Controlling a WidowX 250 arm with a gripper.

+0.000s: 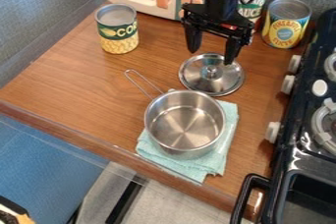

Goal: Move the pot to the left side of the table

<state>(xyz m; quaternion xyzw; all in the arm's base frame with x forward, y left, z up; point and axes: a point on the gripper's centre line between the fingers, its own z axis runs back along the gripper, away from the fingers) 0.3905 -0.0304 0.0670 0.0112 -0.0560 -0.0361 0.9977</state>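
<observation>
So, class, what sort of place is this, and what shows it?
Probably a toy kitchen corner: a steel pot on a folded cloth, a stove with knobs, and food cans beyond.

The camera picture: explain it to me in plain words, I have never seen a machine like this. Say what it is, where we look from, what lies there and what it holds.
This single picture comes from a fixed camera looking down at a slant. The black machine entering at the top is a robot arm; its hand is a two-finger gripper, with the fingers spread and nothing held. Under it, on the wooden table, lies a round metal lid. Nearer the camera, an open metal pot sits on a folded turquoise cloth. Behind stand three cans, one to the picture's left and two to the right, and a toy oven. A black stove is at the right.
</observation>
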